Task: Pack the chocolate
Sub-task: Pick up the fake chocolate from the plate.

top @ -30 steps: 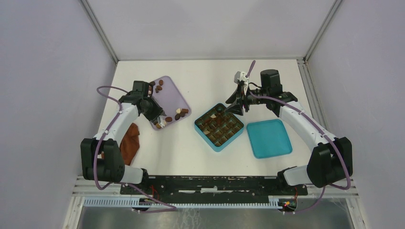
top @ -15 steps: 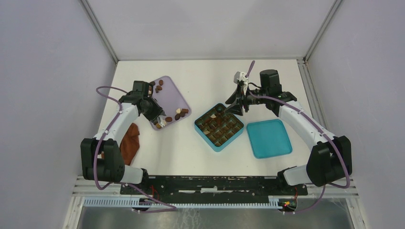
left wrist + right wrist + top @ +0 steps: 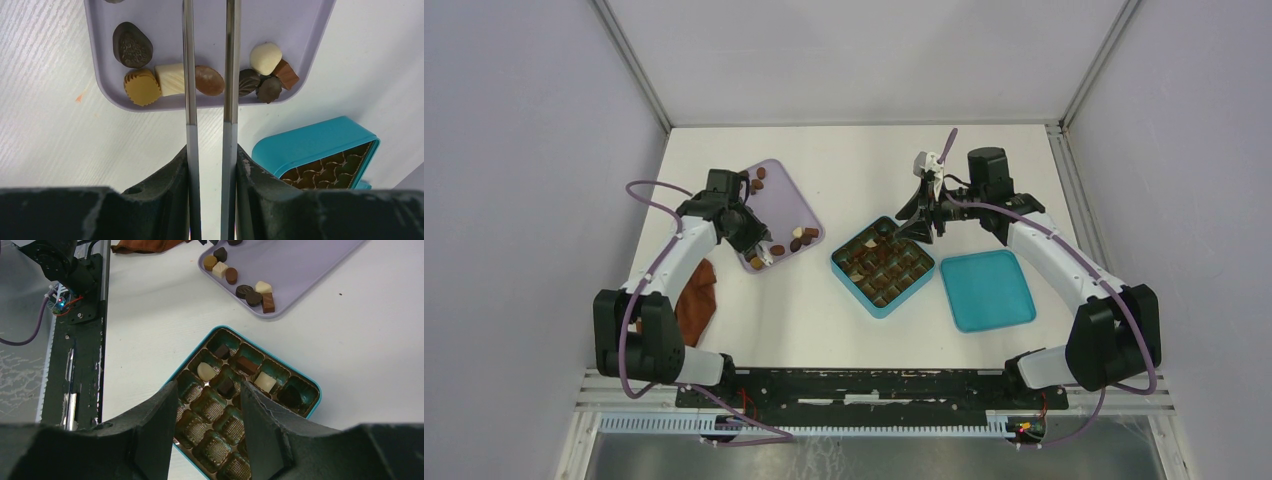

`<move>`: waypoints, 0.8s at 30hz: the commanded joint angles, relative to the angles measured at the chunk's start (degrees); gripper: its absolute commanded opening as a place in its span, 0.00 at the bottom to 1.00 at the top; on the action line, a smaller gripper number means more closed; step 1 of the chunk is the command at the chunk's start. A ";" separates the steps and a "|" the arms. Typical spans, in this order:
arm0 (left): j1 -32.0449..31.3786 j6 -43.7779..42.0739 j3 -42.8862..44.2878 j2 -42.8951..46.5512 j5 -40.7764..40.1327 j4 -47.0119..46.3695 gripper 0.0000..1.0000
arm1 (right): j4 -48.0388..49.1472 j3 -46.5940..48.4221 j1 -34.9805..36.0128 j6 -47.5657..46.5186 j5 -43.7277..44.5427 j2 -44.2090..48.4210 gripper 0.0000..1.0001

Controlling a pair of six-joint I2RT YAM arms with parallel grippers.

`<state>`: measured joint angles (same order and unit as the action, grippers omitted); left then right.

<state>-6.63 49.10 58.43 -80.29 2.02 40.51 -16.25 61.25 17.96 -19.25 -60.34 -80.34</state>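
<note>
**Item 1.** Crumpled reddish-brown cloth (image 3: 696, 300), on the white table (image 3: 794, 310) beside the left arm. Not part of the work.

**Item 2.** Left gripper (image 3: 760, 255), with long thin metal fingers (image 3: 189, 60). It is over the near edge of the tray, and the blades stand narrowly apart. The tips are out of the wrist view, so it cannot be told whether they grasp anything.

**Item 3.** Flat lilac plastic tray (image 3: 789, 195), holding the loose chocolate pieces (image 3: 209, 80). Along its edge lie a tan fluted round, a cream ridged block and a brown oval, then a cluster of a cream dome and dark pieces. The brown oval shows between the blades, and the cream block touches its side.

**Item 4.** Teal square box with gold-lined cells (image 3: 300, 385), mid-table. A few cells are filled and most are vacant.

**Item 5.** Right gripper (image 3: 209, 390), with broad black jaws spread and nothing between them, hanging above the box.

**Item 6.** Teal square lid (image 3: 987, 290), flat on the table just right of the box.

**Handling note (judgement).** The step is probably picking one piece from the tray.
- Centre the blades on the oval alone, clear of the cream neighbour.
- Close softly and lift straight up.
- Carry it to a vacant cell, with the right arm kept out of the path.
</note>
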 commanded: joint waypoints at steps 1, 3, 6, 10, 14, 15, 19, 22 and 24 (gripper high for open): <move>-0.75 2.69 -0.51 2.97 -1.84 -2.15 0.37 | 2.59 -0.25 -0.03 0.34 -0.40 1.56 0.55; -0.79 2.84 -0.89 3.46 -1.85 -2.18 0.37 | 3.51 -0.70 -0.06 0.93 -0.27 2.29 0.55; -0.92 3.10 -1.12 3.92 -1.85 -2.33 0.37 | 3.94 -1.03 -0.03 1.18 -0.30 2.55 0.55; -1.01 3.28 -0.15 3.39 -1.42 -2.63 0.37 | 2.96 -0.49 -0.09 0.19 -0.27 2.51 0.55; -1.10 3.19 1.45 1.14 -0.82 -2.81 0.37 | 2.67 -0.49 -0.04 -0.17 -0.62 2.98 0.55; -1.14 3.24 1.83 0.49 -0.78 -2.77 0.37 | 2.73 -0.39 -0.07 -0.24 -0.63 2.99 0.55; -2.13 4.38 3.26 -1.39 -0.96 -2.56 0.37 | 2.53 -0.37 -0.03 -0.35 -1.00 2.92 0.55; -2.68 4.79 4.83 -2.86 -2.55 -1.12 0.37 | 2.44 -0.36 -0.02 -0.44 -1.09 2.99 0.55; -2.68 4.88 5.74 -3.98 -3.74 -0.50 0.38 | 2.45 -0.35 -0.06 -0.38 -1.14 2.87 0.55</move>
<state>-8.88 51.33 60.07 -83.02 1.26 40.47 -14.68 60.62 17.96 -18.92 -60.31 -79.18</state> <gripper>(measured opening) 0.379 0.550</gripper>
